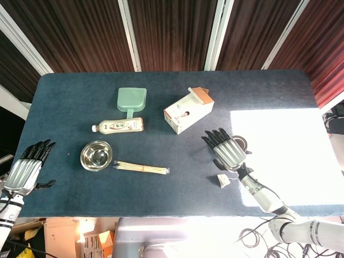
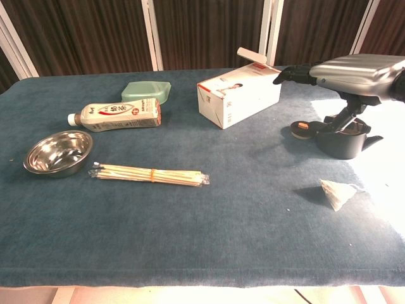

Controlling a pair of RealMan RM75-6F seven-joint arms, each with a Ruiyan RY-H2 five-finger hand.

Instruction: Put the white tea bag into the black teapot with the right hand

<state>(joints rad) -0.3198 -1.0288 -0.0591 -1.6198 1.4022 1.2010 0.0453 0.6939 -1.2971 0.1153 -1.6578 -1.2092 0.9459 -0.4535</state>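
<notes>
A white tea bag (image 2: 336,192) is seen as a small, crumpled pyramid of pale mesh, lying flat on the blue surface (image 2: 253,234), just below and behind the right hand (image 1: 229,152), untouched by it. The right hand is held above the surface, palm down, its fingers (image 1: 216,138) extended and spread, nothing grasped. Directly beneath that hand the black teapot (image 2: 342,140) is found, squat and dark; in the chest view its lid (image 2: 303,129), with an orange knob, is noted lying beside it. In the head view most of the teapot is hidden by the hand. A strong patch of sunlight is cast across the surface on the side beyond the hand, washing out detail there. Open room is seen between the tea bag and the near edge. Ahead of the fingertips and towards the centre a white carton (image 1: 188,110) with its flap raised is recorded. Further towards the left hand (image 1: 27,169) a bundle of chopsticks (image 1: 141,168), a steel bowl (image 1: 96,155), a drink bottle (image 1: 118,126) lying on its side and a green scoop (image 1: 131,100) are noted, all well apart from the tea bag. The left hand is held over the far left edge, fingers loosely extended, nothing grasped.
</notes>
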